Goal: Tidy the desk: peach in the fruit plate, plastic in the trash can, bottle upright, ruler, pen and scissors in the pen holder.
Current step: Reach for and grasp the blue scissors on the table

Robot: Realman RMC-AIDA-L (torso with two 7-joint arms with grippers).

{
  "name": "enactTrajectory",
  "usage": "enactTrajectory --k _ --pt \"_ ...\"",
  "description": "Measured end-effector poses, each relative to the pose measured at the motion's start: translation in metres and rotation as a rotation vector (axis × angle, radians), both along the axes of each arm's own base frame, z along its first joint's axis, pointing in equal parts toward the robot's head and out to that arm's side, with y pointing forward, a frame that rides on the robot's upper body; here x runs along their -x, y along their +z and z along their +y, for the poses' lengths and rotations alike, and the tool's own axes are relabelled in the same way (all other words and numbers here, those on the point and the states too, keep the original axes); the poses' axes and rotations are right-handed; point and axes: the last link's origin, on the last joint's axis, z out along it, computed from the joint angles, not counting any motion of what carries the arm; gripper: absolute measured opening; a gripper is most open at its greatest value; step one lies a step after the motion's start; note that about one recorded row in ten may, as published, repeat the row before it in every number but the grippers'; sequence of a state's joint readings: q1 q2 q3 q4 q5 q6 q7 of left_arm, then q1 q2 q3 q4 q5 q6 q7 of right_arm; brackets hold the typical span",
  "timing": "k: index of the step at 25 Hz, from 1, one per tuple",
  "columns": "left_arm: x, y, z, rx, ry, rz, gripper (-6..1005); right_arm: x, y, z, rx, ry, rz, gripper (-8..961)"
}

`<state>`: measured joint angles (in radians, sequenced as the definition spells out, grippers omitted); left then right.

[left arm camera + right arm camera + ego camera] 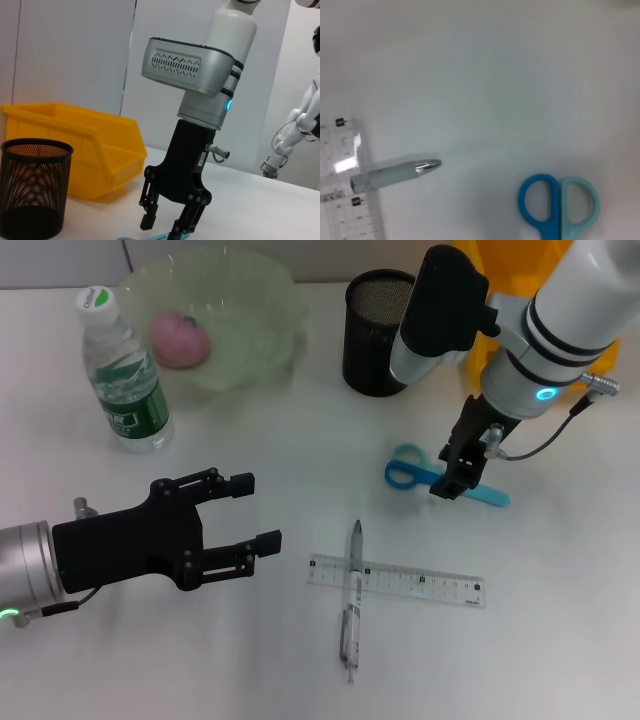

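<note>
The blue scissors (405,474) lie flat on the white desk, and my right gripper (455,481) stands over their blades, open, one finger on each side. From the left wrist view that gripper (165,223) hangs just above a sliver of the scissors (156,236). A clear ruler (396,580) lies under a grey pen (352,602) that crosses it. The black mesh pen holder (375,332) stands behind. A pink peach (180,340) sits in the green fruit plate (255,290). The bottle (125,375) stands upright. My left gripper (254,512) hovers open at the near left. Some plastic shows.
A yellow bin (478,300) stands behind my right arm, next to the pen holder (32,192). The right wrist view shows the scissor handles (557,205), the pen tip (422,166) and the ruler end (345,200).
</note>
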<state>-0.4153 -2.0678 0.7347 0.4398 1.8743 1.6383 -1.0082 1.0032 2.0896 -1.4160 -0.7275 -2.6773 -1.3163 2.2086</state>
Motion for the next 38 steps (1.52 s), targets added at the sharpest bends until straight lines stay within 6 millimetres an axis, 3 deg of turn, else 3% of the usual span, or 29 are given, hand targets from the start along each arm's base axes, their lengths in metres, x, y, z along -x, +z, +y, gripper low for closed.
enactTrajectory --k 20,38 --pt "-0.001 0.0 0.002 0.003 -0.002 -0.001 775 -0.006 -0.005 0.003 -0.023 -0.001 0.012 340" --pt "-0.005 0.0 0.004 0.011 -0.012 -0.005 775 -0.013 -0.007 0.001 -0.026 -0.022 0.02 293"
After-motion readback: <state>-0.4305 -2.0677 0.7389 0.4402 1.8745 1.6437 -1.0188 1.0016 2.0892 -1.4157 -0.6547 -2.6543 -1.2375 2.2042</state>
